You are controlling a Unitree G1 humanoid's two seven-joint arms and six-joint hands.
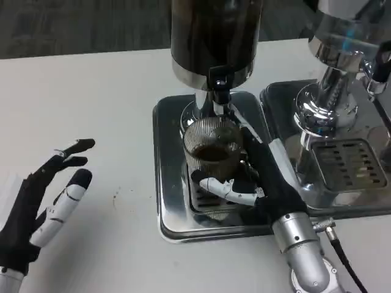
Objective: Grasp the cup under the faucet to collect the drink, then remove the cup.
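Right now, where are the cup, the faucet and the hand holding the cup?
cup [212, 149]: head view, ribbed glass wall.
faucet [219, 85]: head view, black spout above cup.
right hand [244, 183]: head view, middle of hand.

Dispenser tank [214, 36] cropped by top edge, cup [211, 160] base hidden behind right hand [244, 183], left hand [46, 207] wrist cut off

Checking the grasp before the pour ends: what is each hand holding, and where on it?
The right hand grips the glass cup around its lower side wall, under the faucet. The left hand holds nothing.
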